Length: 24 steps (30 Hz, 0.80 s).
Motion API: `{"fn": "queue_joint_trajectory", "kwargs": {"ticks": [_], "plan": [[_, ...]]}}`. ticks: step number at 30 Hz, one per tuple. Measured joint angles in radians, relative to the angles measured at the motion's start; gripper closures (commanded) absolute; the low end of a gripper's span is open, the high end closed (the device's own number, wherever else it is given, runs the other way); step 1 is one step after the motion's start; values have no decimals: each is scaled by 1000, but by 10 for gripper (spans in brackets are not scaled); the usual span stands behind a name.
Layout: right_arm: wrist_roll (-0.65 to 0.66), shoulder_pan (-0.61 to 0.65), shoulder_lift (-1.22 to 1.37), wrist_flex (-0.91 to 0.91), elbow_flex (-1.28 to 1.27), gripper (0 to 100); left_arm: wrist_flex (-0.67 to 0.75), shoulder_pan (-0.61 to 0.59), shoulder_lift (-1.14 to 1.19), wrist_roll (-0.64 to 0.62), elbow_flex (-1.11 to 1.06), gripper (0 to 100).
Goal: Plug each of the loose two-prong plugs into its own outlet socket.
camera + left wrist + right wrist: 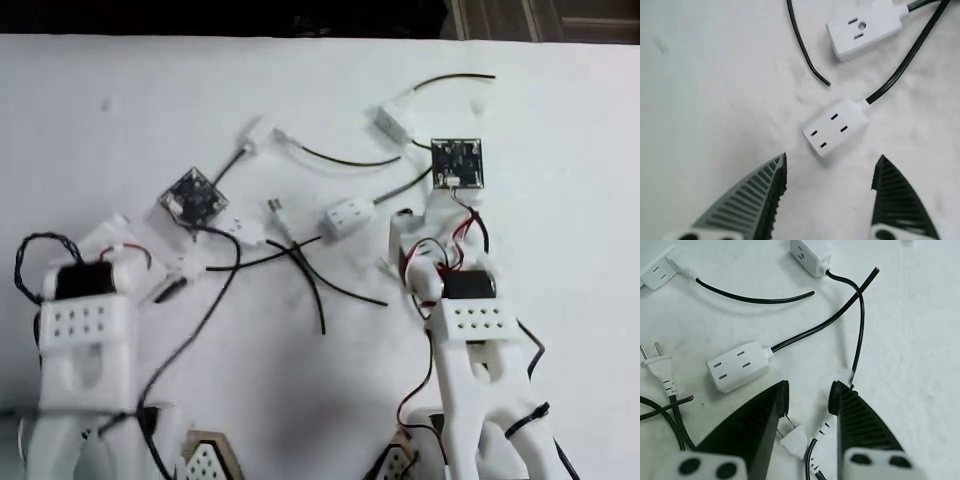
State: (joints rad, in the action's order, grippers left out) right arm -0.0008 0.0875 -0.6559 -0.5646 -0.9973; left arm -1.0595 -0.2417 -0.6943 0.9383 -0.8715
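a robotics lab bench: white table point(100, 150), bare circuit boards point(456, 163).

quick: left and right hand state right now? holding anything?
Left hand: open, empty, by an outlet socket.
Right hand: open, straddling a loose plug, not clamped on it.
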Motion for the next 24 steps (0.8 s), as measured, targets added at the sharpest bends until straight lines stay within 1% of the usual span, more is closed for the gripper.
{"fn": "queue_joint_trajectory", "kwargs": {"ticks": [4, 10, 16, 20, 24], "plan": [[0, 2, 0, 0, 0, 864, -3, -35, 239, 84, 143, 720], [0, 2, 0, 0, 0, 863, -75, -40, 565, 213, 367, 720], [3, 0, 0, 0, 0, 864, -77, -40, 756, 262, 519, 720], [40, 2, 0, 0, 0, 865, -77, -40, 867, 284, 608, 720], [46, 2, 0, 0, 0, 865, -86, -38, 953, 319, 684, 721]]}}
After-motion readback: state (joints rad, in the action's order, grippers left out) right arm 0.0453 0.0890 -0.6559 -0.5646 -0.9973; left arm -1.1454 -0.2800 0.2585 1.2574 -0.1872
